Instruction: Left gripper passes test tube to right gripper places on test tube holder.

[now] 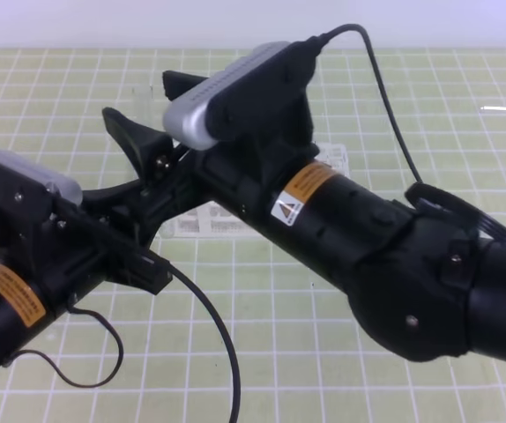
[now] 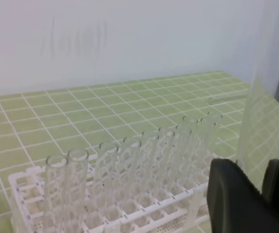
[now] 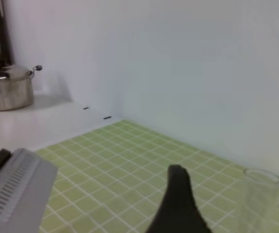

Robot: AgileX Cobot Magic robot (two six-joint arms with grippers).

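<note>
Right gripper [image 1: 152, 119], jaws spread, fills the overhead view, reaching left beside the left gripper [image 1: 143, 198]; test tube holder [image 1: 202, 222] lies beneath. Left wrist: jaws pinch the upright test tube [image 2: 263, 126] right of the holder [image 2: 27, 187]. Right wrist: tube [image 3: 258, 199] stands right of one finger [image 3: 178, 204], worktop [image 3: 105, 160] open beyond.

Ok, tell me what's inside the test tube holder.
The test tube holder has a row of upright clear tubes along its far side; nearer holes look empty. Its right end is hidden behind the left pincer's finger.
</note>
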